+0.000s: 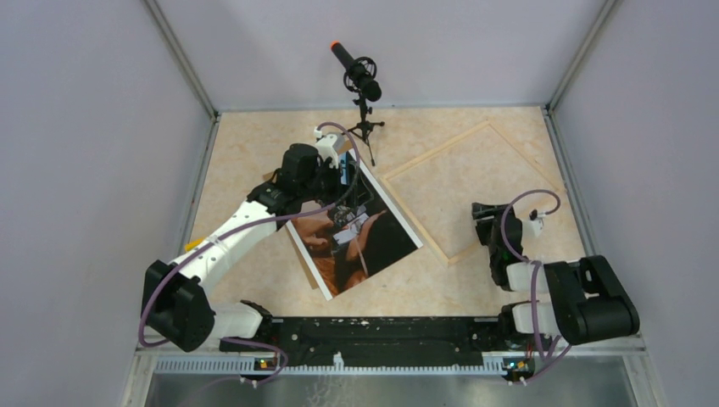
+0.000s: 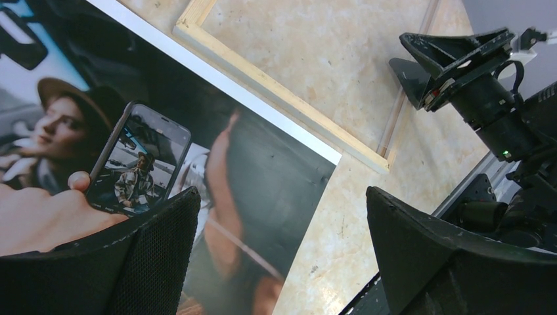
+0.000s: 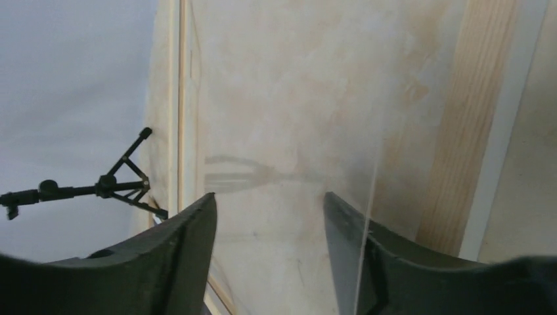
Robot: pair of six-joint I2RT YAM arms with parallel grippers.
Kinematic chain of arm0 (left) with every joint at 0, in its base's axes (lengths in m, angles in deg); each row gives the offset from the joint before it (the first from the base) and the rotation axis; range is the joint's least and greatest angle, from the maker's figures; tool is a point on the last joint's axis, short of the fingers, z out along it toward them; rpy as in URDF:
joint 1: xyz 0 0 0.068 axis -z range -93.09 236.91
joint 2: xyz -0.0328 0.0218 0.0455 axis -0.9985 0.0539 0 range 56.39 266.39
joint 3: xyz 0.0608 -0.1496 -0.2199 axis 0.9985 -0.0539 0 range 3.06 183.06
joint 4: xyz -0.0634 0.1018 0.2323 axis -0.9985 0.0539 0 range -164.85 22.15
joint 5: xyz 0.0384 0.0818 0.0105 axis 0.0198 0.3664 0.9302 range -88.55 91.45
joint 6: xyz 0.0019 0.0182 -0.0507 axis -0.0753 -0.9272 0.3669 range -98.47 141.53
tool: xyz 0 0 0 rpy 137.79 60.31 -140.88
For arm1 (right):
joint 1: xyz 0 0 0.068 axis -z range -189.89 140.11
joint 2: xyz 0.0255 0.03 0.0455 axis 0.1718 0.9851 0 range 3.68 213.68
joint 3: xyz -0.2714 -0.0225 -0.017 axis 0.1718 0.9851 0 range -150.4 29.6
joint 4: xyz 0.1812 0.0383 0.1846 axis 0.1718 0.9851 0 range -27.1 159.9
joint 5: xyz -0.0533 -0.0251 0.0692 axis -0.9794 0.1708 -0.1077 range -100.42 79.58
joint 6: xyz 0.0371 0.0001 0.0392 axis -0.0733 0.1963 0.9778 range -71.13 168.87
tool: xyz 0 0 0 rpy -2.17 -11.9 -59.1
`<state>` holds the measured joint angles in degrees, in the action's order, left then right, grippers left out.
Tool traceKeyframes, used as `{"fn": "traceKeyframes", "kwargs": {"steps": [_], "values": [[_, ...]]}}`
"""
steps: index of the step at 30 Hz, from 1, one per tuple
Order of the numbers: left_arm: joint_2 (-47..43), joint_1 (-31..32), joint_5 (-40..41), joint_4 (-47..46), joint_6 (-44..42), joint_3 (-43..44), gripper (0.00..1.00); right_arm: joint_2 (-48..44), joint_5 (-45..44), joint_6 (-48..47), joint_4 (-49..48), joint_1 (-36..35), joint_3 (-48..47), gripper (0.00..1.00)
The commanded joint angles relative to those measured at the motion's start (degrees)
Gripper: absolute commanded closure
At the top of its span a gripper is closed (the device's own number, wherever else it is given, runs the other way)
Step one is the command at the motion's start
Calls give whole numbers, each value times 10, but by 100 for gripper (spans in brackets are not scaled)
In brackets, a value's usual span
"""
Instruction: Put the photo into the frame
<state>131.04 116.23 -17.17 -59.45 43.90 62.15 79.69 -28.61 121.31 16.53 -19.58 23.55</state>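
Note:
The photo (image 1: 365, 246), a dark glossy print with a white margin, lies face up in the middle of the table and fills the left of the left wrist view (image 2: 263, 170). My left gripper (image 1: 343, 191) hovers over its far end, open wide with nothing between its fingers (image 2: 282, 190). The frame (image 1: 424, 233), a narrow pale wood rectangle, lies to the right of the photo (image 2: 282, 98). My right gripper (image 1: 487, 220) sits at the frame's near right side. Its jaws stand apart (image 3: 269, 197) over the inside of the frame (image 3: 460, 131). A thin clear edge crosses its right finger (image 3: 368, 256).
A microphone on a small tripod (image 1: 363, 85) stands at the back centre, its legs also in the right wrist view (image 3: 111, 184). A brown board (image 1: 298, 254) peeks out under the photo's left edge. Grey walls enclose the table on three sides.

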Motion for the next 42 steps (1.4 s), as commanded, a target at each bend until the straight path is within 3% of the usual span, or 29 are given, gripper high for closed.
{"fn": "traceKeyframes", "kwargs": {"steps": [1, 4, 8, 17, 25, 30, 42], "values": [[4, 2, -3, -26, -4, -3, 1, -36, 45, -72, 216, -6, -66, 34], [6, 1, -5, -26, -4, -2, 1, -44, 48, -120, 379, -5, -135, 14], [7, 1, -2, -24, -5, 0, 1, -18, 67, -173, 543, 3, -212, 1], [12, 0, 0, -22, -7, 1, 1, -16, 133, -249, 710, 4, -293, 1], [11, -4, -7, -20, -6, 2, 1, -23, 223, -332, 778, 4, -327, 1], [8, -4, -2, -20, -7, 2, 1, -53, 198, -358, 841, 4, -345, 1], [9, -6, -4, -19, -7, 3, 1, -115, 200, -318, 913, 7, -340, 1]]}}
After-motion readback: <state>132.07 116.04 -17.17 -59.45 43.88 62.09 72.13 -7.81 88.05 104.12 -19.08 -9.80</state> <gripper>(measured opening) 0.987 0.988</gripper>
